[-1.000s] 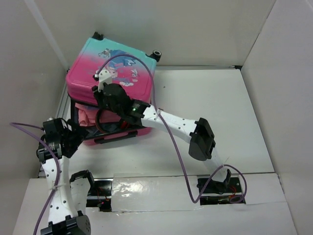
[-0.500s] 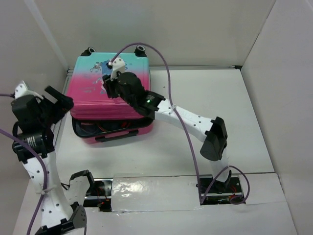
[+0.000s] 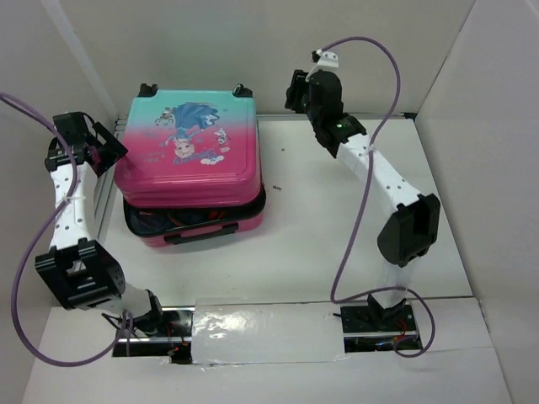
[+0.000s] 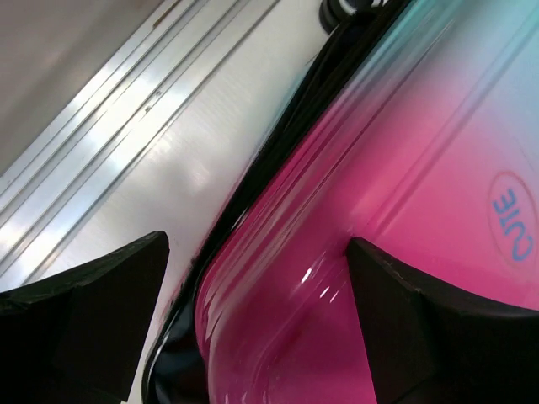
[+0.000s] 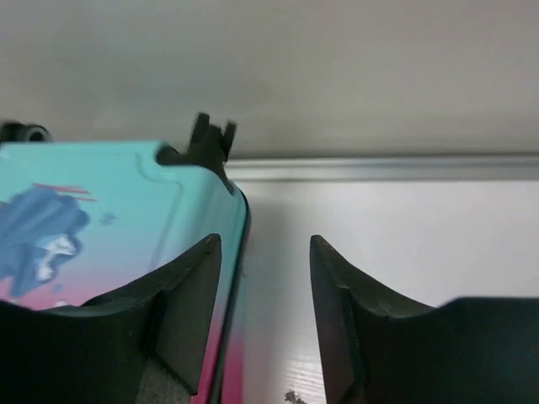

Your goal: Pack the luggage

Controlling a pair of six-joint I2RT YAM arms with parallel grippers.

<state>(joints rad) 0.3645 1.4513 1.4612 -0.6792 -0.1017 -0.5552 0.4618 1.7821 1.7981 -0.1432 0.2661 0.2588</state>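
The luggage [image 3: 189,160] lies flat at the table's back left. Its pink-to-teal lid is down on the base, with a dark gap along the front edge where reddish contents show. My left gripper [image 3: 112,151] is open at the lid's left edge. In the left wrist view [image 4: 261,286] its fingers straddle the pink shell rim [image 4: 337,252] without closing on it. My right gripper [image 3: 292,93] is open and empty, raised near the back wall to the right of the luggage. The teal back corner [image 5: 109,210] shows beside it [image 5: 265,278].
White walls enclose the table on the left, back and right. An aluminium rail [image 3: 104,198] runs along the left side beside the luggage and also shows in the left wrist view [image 4: 109,143]. A small dark speck [image 3: 276,178] lies on the table. The black carry handle [image 3: 202,236] faces front.
The lid has come down from tilted to flat on the base. My right gripper left the lid and rose to the back right. My left gripper moved up to the lid's left edge.
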